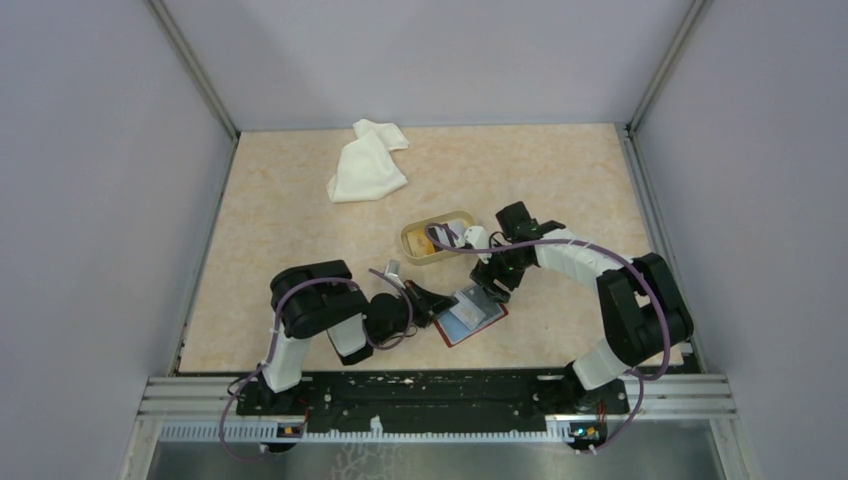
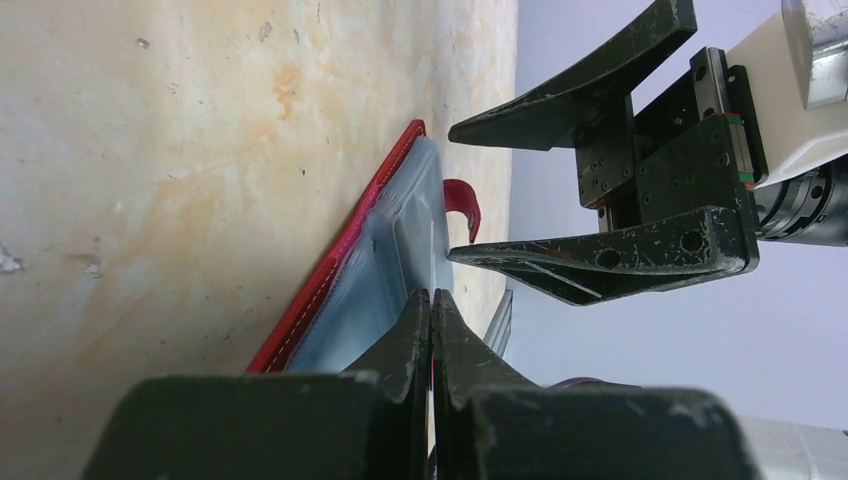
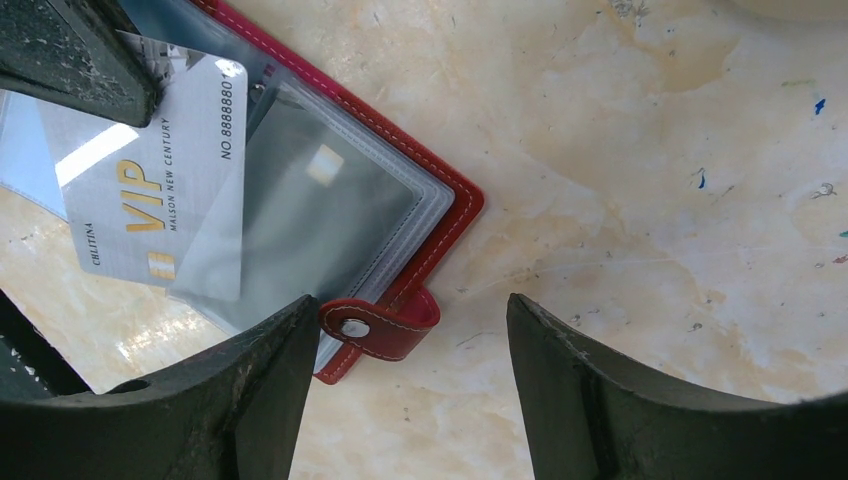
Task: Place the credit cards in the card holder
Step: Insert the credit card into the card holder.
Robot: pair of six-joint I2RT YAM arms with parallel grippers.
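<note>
Card holder (image 3: 350, 200) lies open and flat on the table (image 1: 290, 220), front centre, between the two arms, clear pockets facing up and its snap tab (image 3: 385, 325) sticking out past the edge. One grey-white credit card (image 3: 150, 190), printed "VIP", lies over the clear pockets, tilted, with part of it under a clear sleeve. I can't tell how far in it is. Left gripper (image 2: 431, 300) is clamped fully together at the sleeve edge on the holder's left side. A sliver of red shows between the fingers, but I can't tell if sleeve or card is actually nipped. Right gripper (image 3: 412, 310) is spread wide, grasping nothing, and hangs over the holder's far side with the snap tab roughly between the jaws. Obstructions: the two grippers sit close together over the holder, and the left fingertip covers the card's top corner in the right wrist view. A tan oval dish (image 1: 406, 238) sits just behind the holder, right by the right wrist. Something dark and flat (image 1: 440, 236) lies in it, too small to identify. A crumpled white cloth (image 1: 366, 165) is well apart at the back left. The table top is beige and marbled, with small specks and scuffs. Plain lilac-grey walls (image 1: 430, 60) close in three sides, with metal corner posts. A metal rail (image 1: 440, 395) runs along the near edge under the arm bases.
</note>
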